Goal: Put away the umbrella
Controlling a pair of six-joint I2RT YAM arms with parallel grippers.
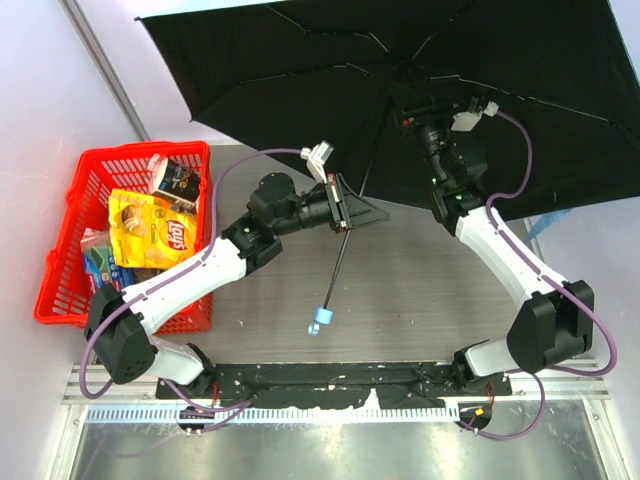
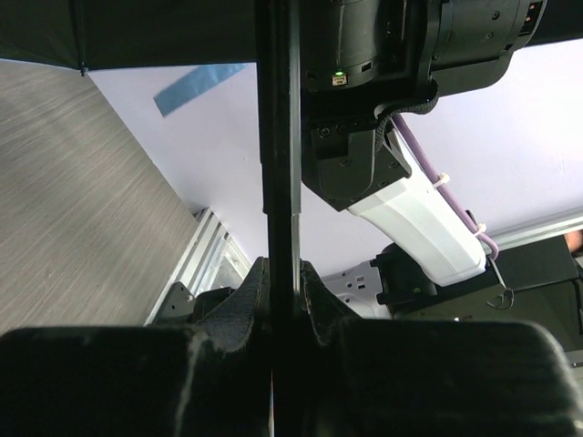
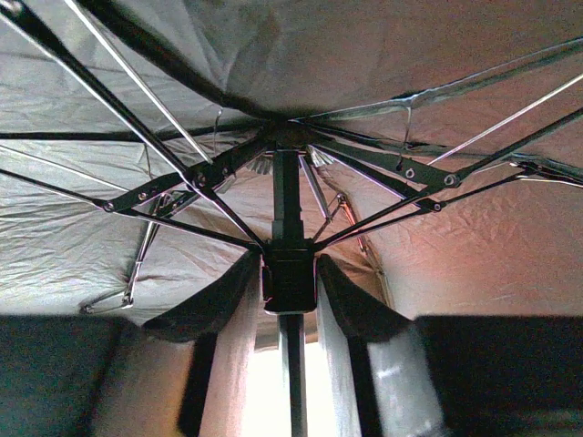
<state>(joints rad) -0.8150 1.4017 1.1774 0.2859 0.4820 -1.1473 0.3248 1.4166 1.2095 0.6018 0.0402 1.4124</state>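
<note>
Left wrist: left pincer (image 2: 281,282) clenched on umbrella (image 2: 279,137) shaft; right pincer (image 3: 290,266) is closing on its runner.

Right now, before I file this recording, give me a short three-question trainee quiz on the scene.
1. True or false: the umbrella is folded shut.
2. What does the left end effector grip? A) handle B) shaft C) canopy edge
3. Beside which arm does the red basket sit?
Key: 1 false, its canopy is spread open; 2 B; 3 the left arm.
</note>
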